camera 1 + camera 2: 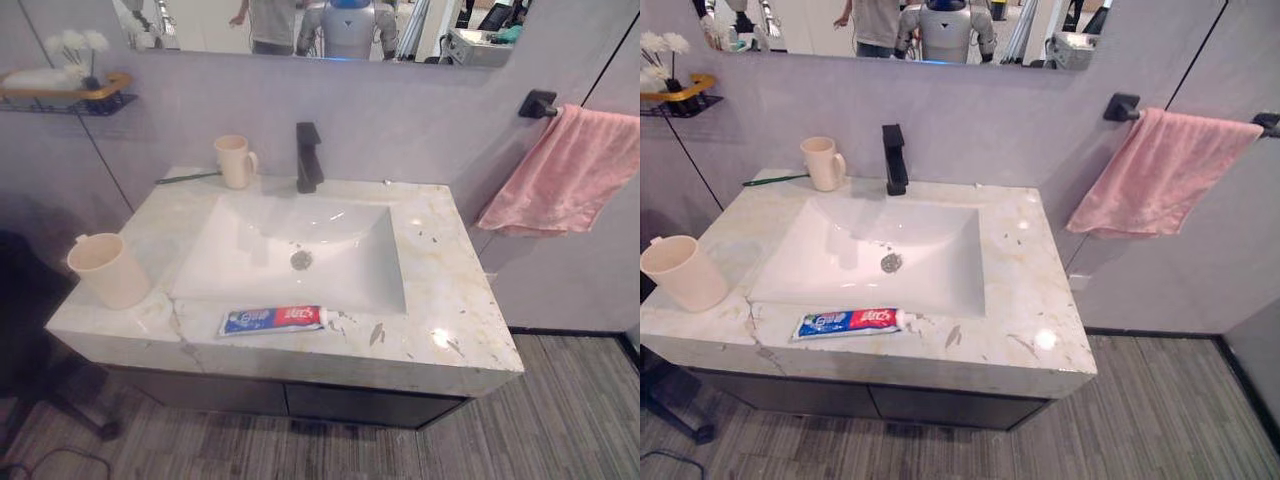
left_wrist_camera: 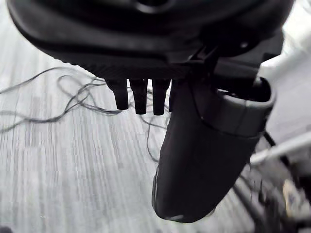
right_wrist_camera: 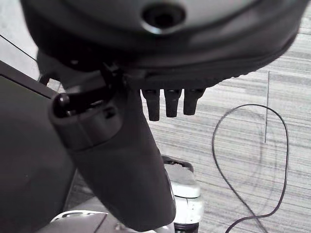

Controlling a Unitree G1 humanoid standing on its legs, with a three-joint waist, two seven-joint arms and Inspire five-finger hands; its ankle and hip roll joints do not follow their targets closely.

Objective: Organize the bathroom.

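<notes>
A blue, red and white toothpaste tube (image 1: 272, 320) lies flat on the marble counter's (image 1: 450, 300) front edge, before the white sink basin (image 1: 330, 275). A cream cup (image 1: 108, 270) stands at the front left corner. A second cream cup (image 1: 235, 161) stands at the back, left of the black faucet (image 1: 308, 157). A thin green toothbrush (image 1: 188, 178) lies beside that cup. My left hand (image 2: 146, 39) hangs over the floor with straight fingers (image 2: 138, 99), holding nothing. My right hand (image 3: 160, 48) hangs likewise beside the dark cabinet, fingers (image 3: 170, 104) straight, nothing in it.
A pink towel (image 1: 1160, 175) hangs from a black bar on the right wall. A small wall shelf (image 1: 70, 95) with white flowers sits at the upper left. A mirror runs above the faucet. Grey plank floor spreads right of the vanity.
</notes>
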